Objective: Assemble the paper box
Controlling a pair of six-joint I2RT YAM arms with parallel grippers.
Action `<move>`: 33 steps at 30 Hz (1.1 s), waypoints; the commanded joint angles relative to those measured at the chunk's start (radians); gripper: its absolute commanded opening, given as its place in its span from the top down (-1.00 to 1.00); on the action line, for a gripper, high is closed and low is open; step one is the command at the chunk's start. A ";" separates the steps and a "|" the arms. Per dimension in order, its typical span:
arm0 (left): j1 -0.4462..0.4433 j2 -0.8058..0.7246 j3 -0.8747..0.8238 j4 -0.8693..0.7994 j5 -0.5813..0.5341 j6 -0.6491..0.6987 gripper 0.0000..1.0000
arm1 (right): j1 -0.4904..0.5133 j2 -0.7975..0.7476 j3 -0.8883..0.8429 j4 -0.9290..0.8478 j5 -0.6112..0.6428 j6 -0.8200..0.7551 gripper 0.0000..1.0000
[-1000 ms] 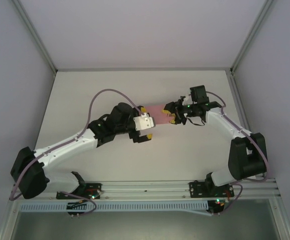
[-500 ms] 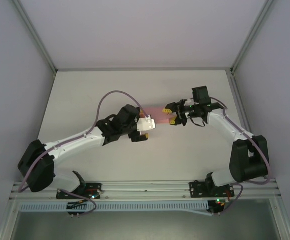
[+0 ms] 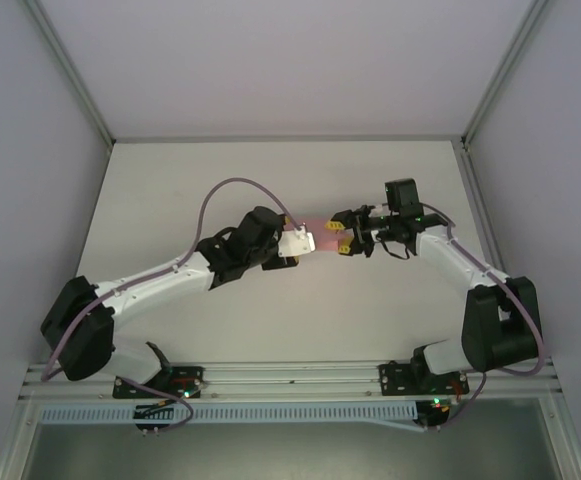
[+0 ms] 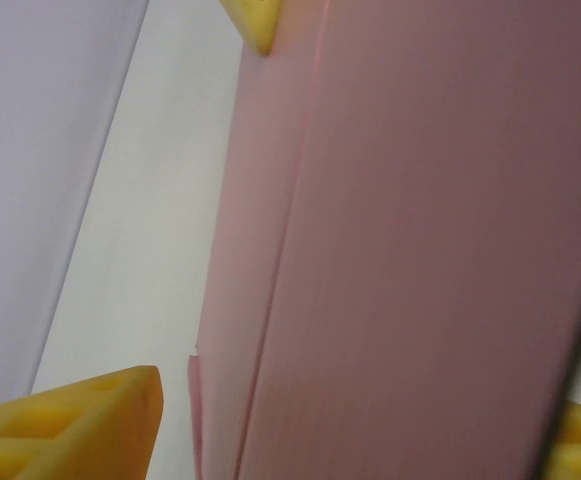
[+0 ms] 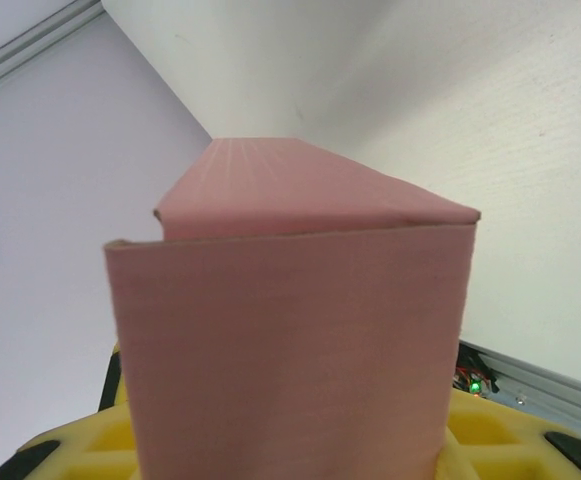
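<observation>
The pink paper box (image 3: 318, 224) is folded into a rectangular tube and hangs above the middle of the table between both grippers. My right gripper (image 3: 341, 233) is shut on its right end; in the right wrist view the box (image 5: 290, 340) rises from between the yellow fingers (image 5: 500, 430) of that gripper (image 5: 290, 445). My left gripper (image 3: 308, 236) straddles the left end. In the left wrist view the box (image 4: 420, 250) fills the space between the jaws of the left gripper (image 4: 355, 415). A clear gap separates the left finger (image 4: 80, 425) from the card, so it is open.
The white table (image 3: 220, 180) is enclosed by pale walls and metal corner posts (image 3: 70, 70). An aluminium rail (image 3: 290, 375) with the arm bases runs along the near edge. A yellow finger (image 4: 255, 20) of the right gripper pokes past the box's far end.
My left arm has shifted slightly at the box's left end and its jaws have narrowed around it. The right gripper has lifted the box slightly and kept its hold.
</observation>
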 commanded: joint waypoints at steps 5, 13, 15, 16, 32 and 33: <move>-0.010 -0.004 0.024 0.065 0.003 0.010 -0.03 | 0.031 -0.039 -0.024 0.081 -0.038 0.061 0.29; -0.011 -0.037 0.012 0.067 0.000 0.017 0.19 | 0.040 -0.063 -0.021 0.063 -0.031 0.036 0.04; -0.011 -0.044 0.010 0.059 0.005 0.016 0.21 | 0.040 -0.070 -0.016 0.032 -0.011 0.000 -0.13; -0.011 -0.046 0.009 0.052 0.006 0.017 0.22 | 0.039 -0.073 -0.014 0.028 -0.002 -0.023 -0.18; 0.163 0.125 0.172 -0.513 0.272 0.002 0.22 | -0.062 -0.364 -0.063 0.047 0.419 -0.735 -1.00; 0.180 0.145 0.191 -0.530 0.279 -0.004 0.20 | -0.061 -0.383 -0.096 0.150 0.348 -0.801 -1.00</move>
